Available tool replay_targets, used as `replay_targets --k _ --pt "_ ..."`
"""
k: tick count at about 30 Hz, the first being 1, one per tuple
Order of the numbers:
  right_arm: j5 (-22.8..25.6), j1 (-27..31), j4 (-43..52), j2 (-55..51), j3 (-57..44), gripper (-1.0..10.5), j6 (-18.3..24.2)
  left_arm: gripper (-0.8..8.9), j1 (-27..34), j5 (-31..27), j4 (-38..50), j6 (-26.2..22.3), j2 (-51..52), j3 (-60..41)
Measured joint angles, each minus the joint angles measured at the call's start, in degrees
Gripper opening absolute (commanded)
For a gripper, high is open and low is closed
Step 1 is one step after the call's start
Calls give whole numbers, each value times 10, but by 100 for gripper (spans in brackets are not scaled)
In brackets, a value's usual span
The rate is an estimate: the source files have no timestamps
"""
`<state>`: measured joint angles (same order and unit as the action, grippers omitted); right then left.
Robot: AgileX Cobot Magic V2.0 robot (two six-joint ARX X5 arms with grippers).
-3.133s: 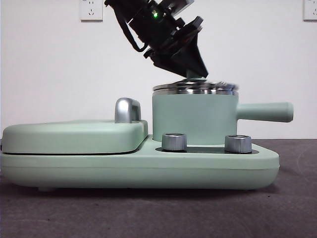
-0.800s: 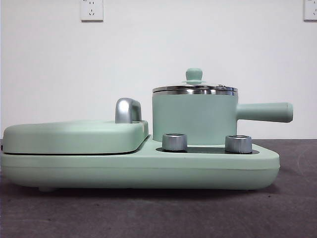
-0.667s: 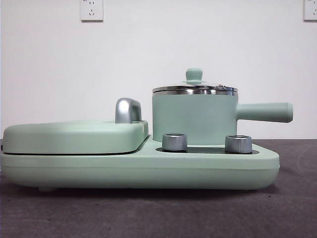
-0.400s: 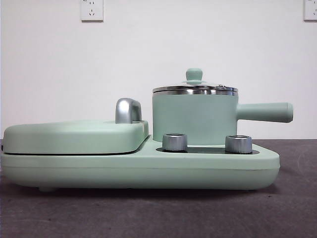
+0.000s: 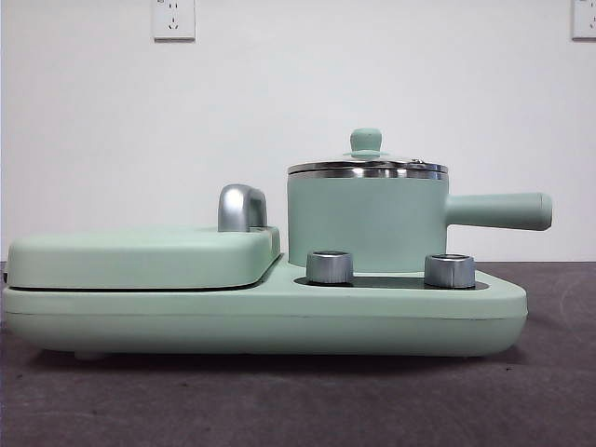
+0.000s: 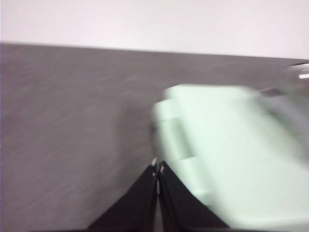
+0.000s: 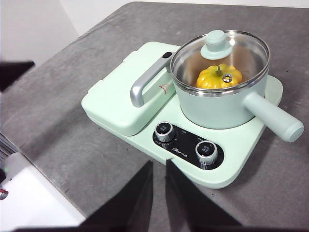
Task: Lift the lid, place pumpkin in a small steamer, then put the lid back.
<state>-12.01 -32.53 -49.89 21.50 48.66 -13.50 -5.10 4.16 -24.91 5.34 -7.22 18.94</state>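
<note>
The small steamer (image 5: 363, 223) stands on the right half of the base, its long handle pointing right. The lid (image 5: 366, 166) sits flat on its steel rim, green knob up. In the right wrist view, the pumpkin (image 7: 218, 77) shows through the glass lid (image 7: 241, 50), lying inside the steamer (image 7: 217, 113). My right gripper (image 7: 159, 164) hangs high above the table in front of the base, jaws a little apart and empty. My left gripper (image 6: 157, 166) is shut and empty, off beside the blurred grill cover (image 6: 231, 145). Neither gripper appears in the front view.
A wide flat mint green grill cover (image 5: 140, 256) with a steel handle (image 5: 240, 207) fills the left half of the long base (image 5: 261, 321). Two silver knobs (image 5: 329, 266) (image 5: 449, 270) sit in front of the steamer. Dark grey tabletop surrounds the base.
About three seconds ago a gripper was shut on the lid's knob; it has since let go and left the front view. The lid has stayed on the steamer over the last second.
</note>
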Motion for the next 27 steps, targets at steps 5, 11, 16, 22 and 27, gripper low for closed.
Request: replay_targets --k 5,11,16,22,27 --pt "0 0 0 0 0 39 0 6 54 -8 54 -2 50 -103" --pt "0 0 0 0 0 39 0 6 54 -8 111 -24 62 -156" --pt "0 0 0 0 0 39 0 6 54 -9 147 -28 70 -171" --pt "0 0 0 0 0 38 0 6 54 -9 147 -28 70 -171" --pt "0 0 0 0 0 38 0 6 54 -9 147 -28 70 -171"
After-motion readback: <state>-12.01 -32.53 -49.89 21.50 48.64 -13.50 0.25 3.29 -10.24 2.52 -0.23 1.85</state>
